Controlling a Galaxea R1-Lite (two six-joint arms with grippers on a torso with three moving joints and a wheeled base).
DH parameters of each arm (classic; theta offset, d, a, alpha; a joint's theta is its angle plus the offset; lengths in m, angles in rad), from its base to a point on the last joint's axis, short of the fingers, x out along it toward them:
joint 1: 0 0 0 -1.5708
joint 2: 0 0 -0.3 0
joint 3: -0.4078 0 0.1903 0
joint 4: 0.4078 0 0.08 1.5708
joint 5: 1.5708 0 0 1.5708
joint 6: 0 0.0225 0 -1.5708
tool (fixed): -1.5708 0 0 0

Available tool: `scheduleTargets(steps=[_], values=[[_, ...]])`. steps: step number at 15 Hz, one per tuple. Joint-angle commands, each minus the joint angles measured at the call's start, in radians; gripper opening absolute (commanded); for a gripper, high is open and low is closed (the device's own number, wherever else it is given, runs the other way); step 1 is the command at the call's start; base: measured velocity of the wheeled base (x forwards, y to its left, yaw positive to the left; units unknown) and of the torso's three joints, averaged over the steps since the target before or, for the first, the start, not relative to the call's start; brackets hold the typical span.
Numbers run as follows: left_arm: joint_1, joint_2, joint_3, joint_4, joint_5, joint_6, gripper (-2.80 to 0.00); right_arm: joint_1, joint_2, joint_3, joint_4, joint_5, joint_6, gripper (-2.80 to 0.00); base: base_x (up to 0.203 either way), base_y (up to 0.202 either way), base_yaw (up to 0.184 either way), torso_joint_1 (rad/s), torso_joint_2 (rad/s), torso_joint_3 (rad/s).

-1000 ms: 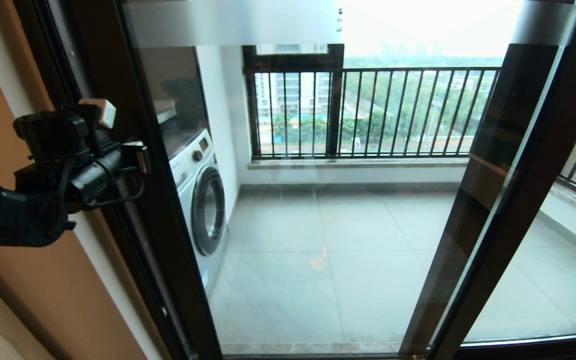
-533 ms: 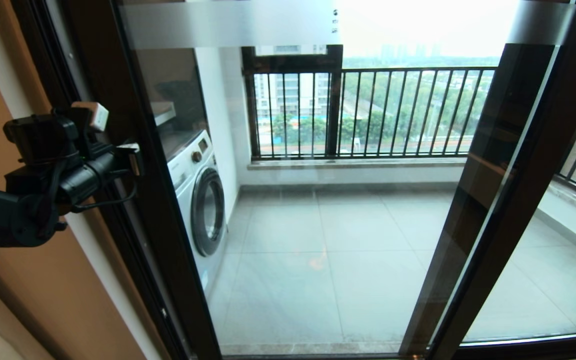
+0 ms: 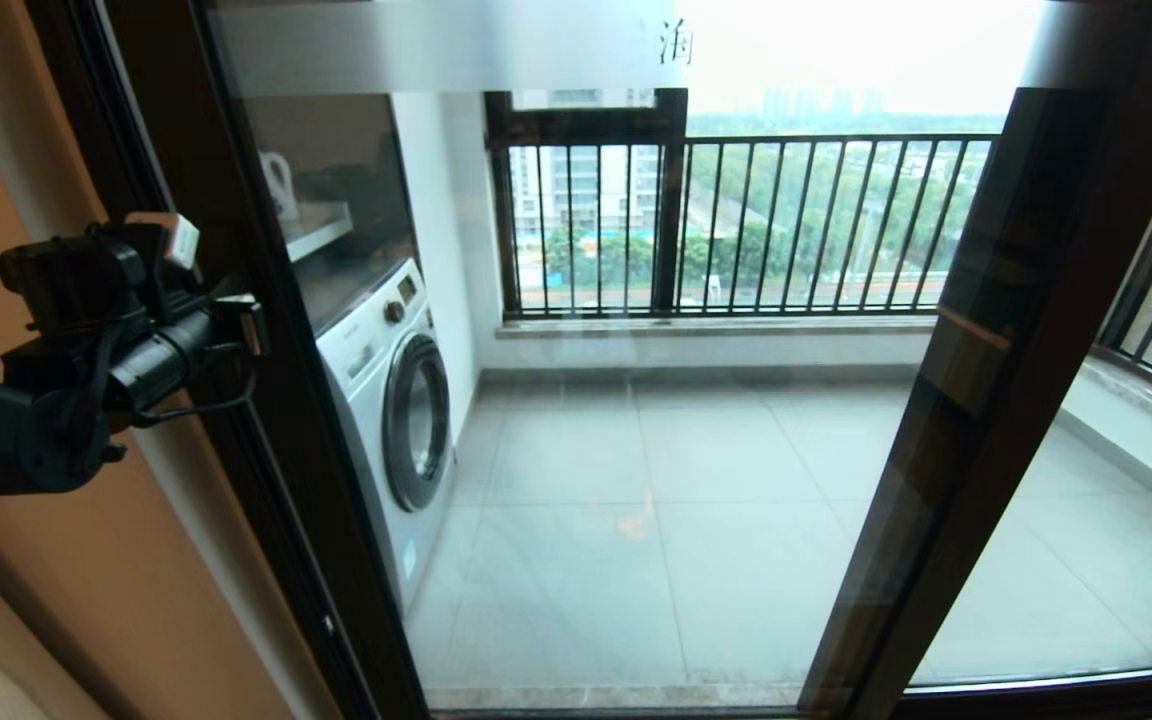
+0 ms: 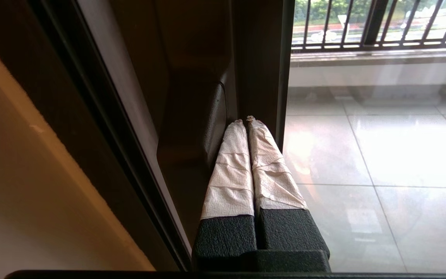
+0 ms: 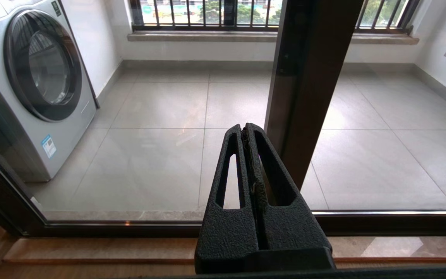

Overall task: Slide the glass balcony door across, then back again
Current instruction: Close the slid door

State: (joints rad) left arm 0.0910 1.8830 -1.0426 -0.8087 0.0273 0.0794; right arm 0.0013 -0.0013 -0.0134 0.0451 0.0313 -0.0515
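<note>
Left gripper (image 4: pixel 246 122), fingers pressed together on nothing, tips pushing the glass balcony door (image 3: pixel 266 420) stile at frame left. Door has shifted further left over the last second, exposing more washing machine (image 3: pixel 391 400). Likely closing the return slide. Right gripper (image 5: pixel 246 130) closed, idle at lower centre.

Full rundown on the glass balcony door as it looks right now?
The tall clear glass balcony door sits in a dark brown metal frame, with a frosted band across the top bearing a Chinese character. It stands upright across most of the opening. The left hand, shut, presses its paper-wrapped fingertips against the frame's left upright beside a dark handle. A white washing machine shows through the glass.
</note>
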Motion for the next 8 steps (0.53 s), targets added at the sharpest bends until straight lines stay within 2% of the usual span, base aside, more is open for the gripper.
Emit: scheduleTargets(steps=[1,8], values=[[0.008,0.005,-0.003,-0.007,-0.007,0.000,-2.80,0.000,0.001,0.000,0.001,0.001,-0.001,-2.80,0.000,0.000,0.000,0.000,0.00,0.000],[0.046,0.021,-0.010,-0.009,-0.013,0.023,-2.80,0.000,0.001,0.000,0.000,0.001,-0.001,-2.80,0.000,0.000,0.000,0.000,0.00,0.000]])
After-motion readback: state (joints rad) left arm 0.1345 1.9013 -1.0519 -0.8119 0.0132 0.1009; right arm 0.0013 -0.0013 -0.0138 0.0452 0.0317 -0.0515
